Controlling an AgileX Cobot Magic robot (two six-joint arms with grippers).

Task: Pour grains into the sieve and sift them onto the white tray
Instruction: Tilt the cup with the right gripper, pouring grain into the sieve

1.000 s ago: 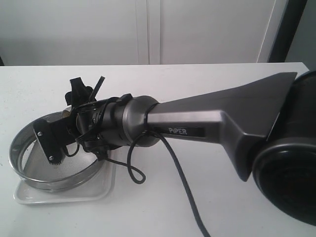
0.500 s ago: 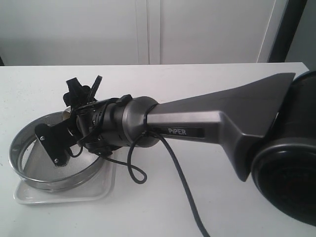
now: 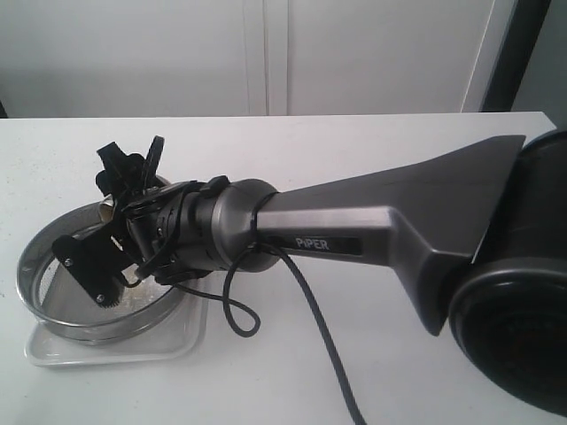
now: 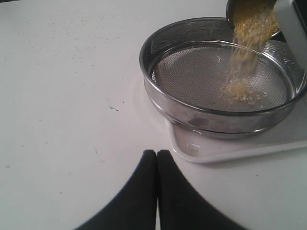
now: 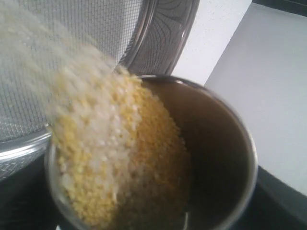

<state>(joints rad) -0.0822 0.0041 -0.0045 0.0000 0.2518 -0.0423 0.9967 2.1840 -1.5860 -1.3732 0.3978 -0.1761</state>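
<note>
Grains [image 4: 240, 88] pour from the steel cup [image 5: 225, 143] clamped in the right gripper [image 3: 133, 177] into the sieve [image 4: 192, 117] below; left gripper [image 4: 157, 160] closed.

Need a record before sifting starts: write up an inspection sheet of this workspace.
Surface: white table, few dark specks.
Job's things: sieve stands on the white tray; grains fall into it from a tilted steel cup.
Clutter: nothing seen.
Grippers: right gripper shut on the steel cup over the sieve; left gripper shut, empty, apart from the tray.
Cables: black cable hangs from the right arm, looping near the tray.
Surroundings: white panelled wall behind.
</note>
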